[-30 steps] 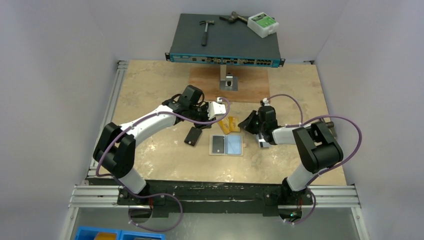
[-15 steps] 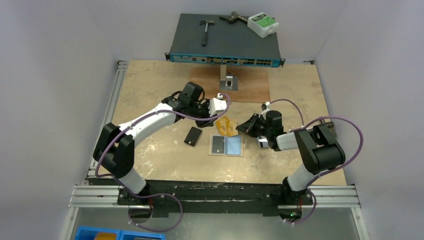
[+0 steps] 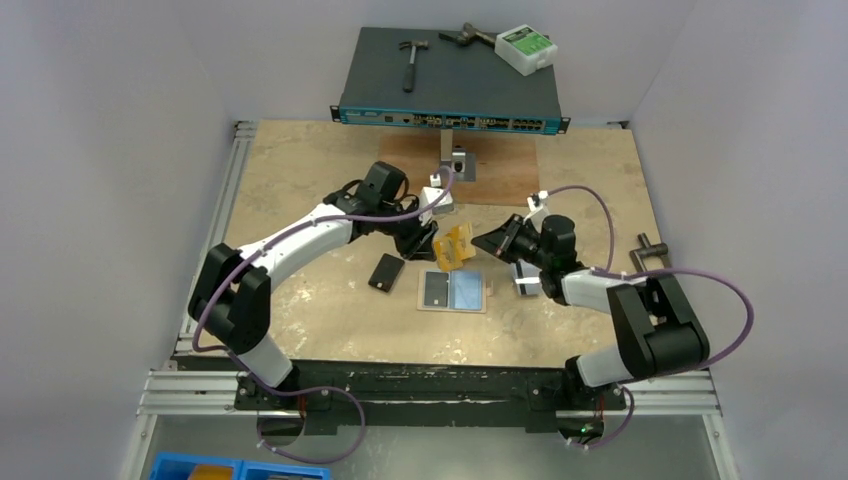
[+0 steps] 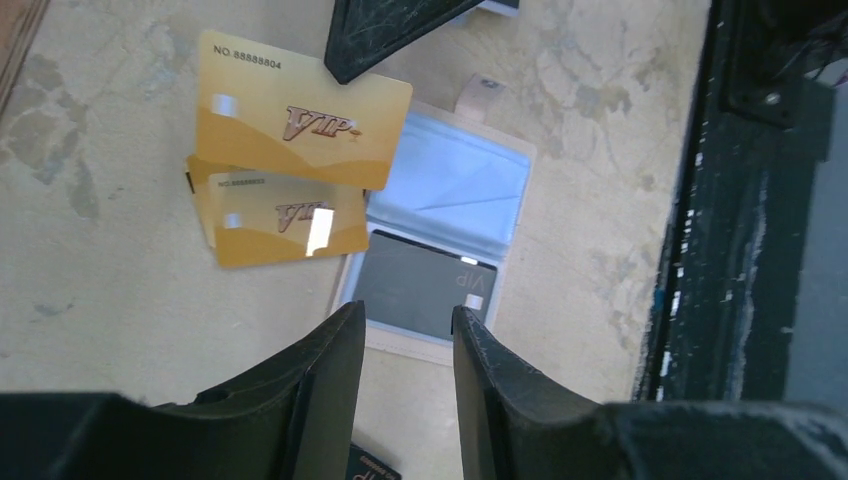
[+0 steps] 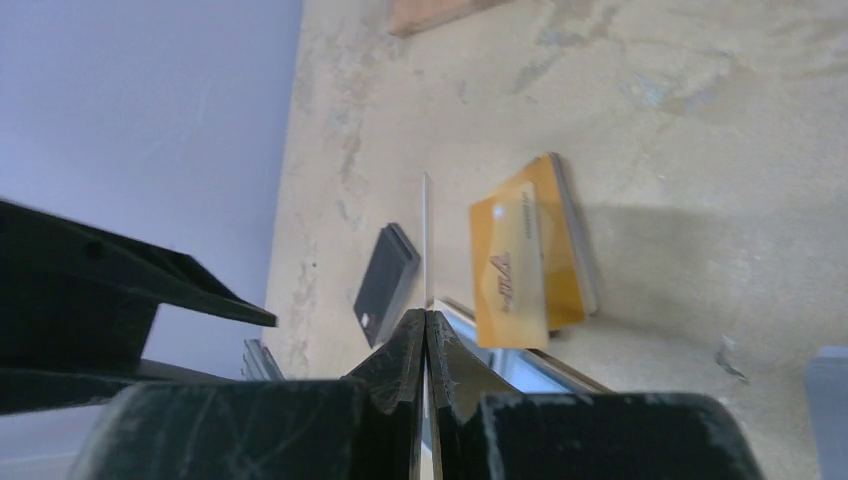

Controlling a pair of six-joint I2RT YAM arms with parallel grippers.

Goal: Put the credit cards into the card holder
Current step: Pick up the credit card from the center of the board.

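Early in the job, by the look of things. Lying open and flat near the middle of the surface [image 3: 300,170]: the card holder [image 3: 468,290], with one dark card [image 4: 425,285] already tucked into its left half and the clear bluish pocket of the right half seemingly empty. Pinched at one end in the closed right end effector [image 5: 427,318] and lifted off the surface just beyond the holder: an orange card [image 4: 300,125], seen edge-on from the right wrist. Hanging above the holder with fingers spread and nothing between them: the left end effector [image 4: 408,330]. Not yet put away: more yellow cards [image 4: 280,220] stacked on the surface under the lifted one, at the holder's far edge; a black card [image 3: 386,271] just left of the holder; what looks like a grey card [image 3: 524,282] to its right, partly hidden by the right arm. So probably one in, one in hand and several to go, with sliding a thin card into a soft pocket likely the fiddly part. Below it all, a mottled beige board with a brown patch [image 3: 500,180] at the far centre and a black rail along the near edge. At the back, a flat dark switch box [image 3: 450,85] carrying a hammer [image 3: 410,58], pliers [image 3: 468,36] and a white box [image 3: 527,47]. All round, plain pale grey walls [image 3: 100,150]; at the near left corner, blue bins [image 3: 240,468].
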